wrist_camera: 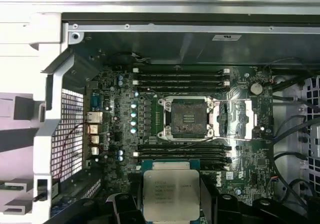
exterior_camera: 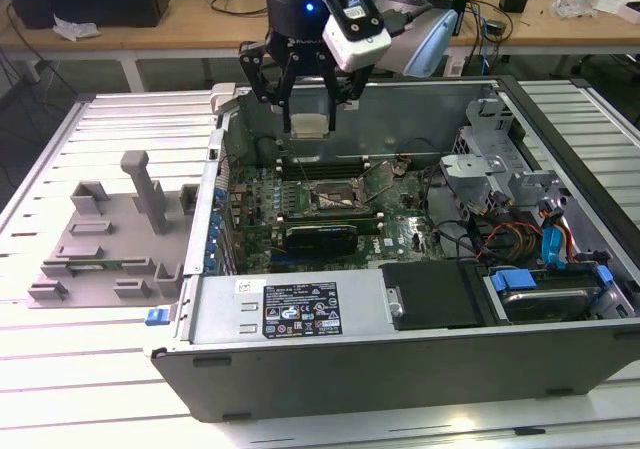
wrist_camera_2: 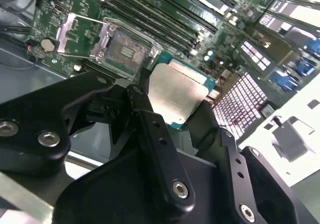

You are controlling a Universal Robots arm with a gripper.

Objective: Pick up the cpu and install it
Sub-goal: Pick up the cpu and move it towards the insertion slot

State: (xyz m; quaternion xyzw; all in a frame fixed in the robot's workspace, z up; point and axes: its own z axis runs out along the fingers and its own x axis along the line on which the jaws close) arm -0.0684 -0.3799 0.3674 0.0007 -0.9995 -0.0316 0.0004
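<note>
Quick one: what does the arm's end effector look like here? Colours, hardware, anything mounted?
The claw is black, with jointed linkage fingers pinned by silver screws. Its round black body carries a blue light and a white-and-grey camera box. The arm behind is silver-grey.

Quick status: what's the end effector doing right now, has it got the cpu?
The end effector: part open, holding the cpu by its edges above the motherboard; the CPU socket is open and empty.
</note>
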